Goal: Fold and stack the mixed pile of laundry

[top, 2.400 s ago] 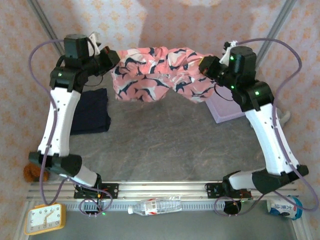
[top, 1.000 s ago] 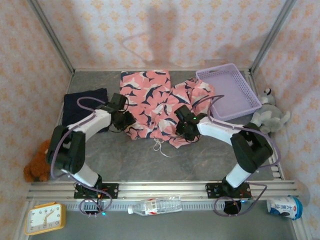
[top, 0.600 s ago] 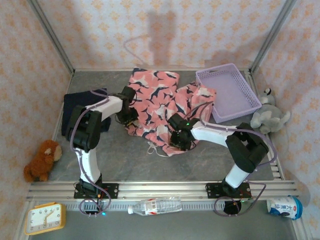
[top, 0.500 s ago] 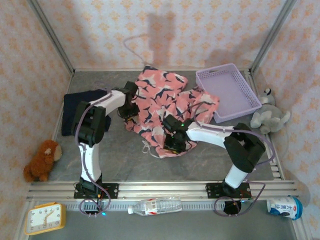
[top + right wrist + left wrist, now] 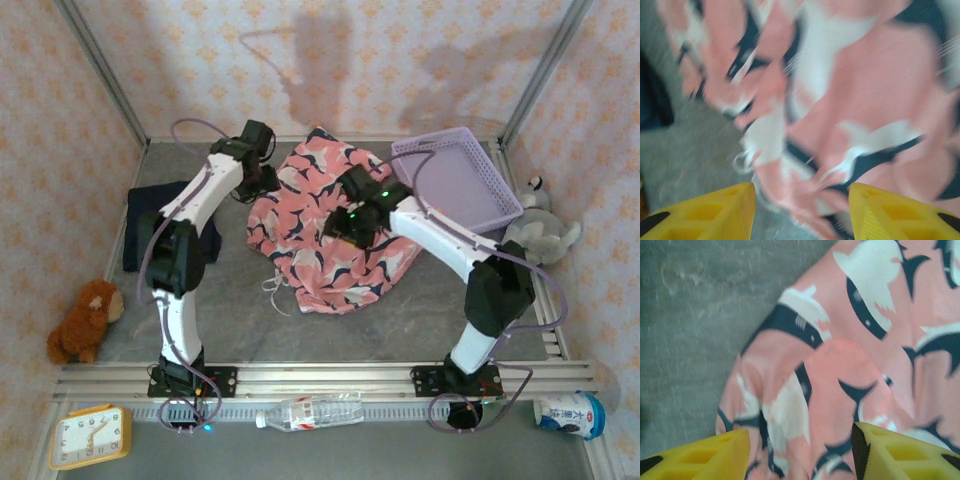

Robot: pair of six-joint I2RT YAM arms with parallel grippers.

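When checked from overhead, found the salmon-pink cloth crumpled in a heap at mid-tabletop, shark print up, far corner reaching toward the back wall, right edge just beside the lavender basket. Noted a pale cord trailing off the heap's near-left edge onto bare grey surface. Logged the navy cloth lying flat at the left side, apart from the pink heap and partly covered by the left arm's links.

Located the left end effector at the heap's far-left edge, pointing down. Checked the left wrist camera: yellow fingers spread wide, nothing pinched between, pink fabric edge and bare tabletop below the gap.

Located the right end effector over the middle of the heap, arm stretched in from the right past the basket's near corner. Read the right wrist camera, heavily blurred: yellow fingers likewise apart, gap unfilled, printed fabric beneath. Cannot tell whether touching the cloth.

Judged the pink cloth not yet folded and not yet stacked with the navy one.

Noted bystanders — grey plush toy just right of the basket, brown teddy at the near-left tabletop edge.
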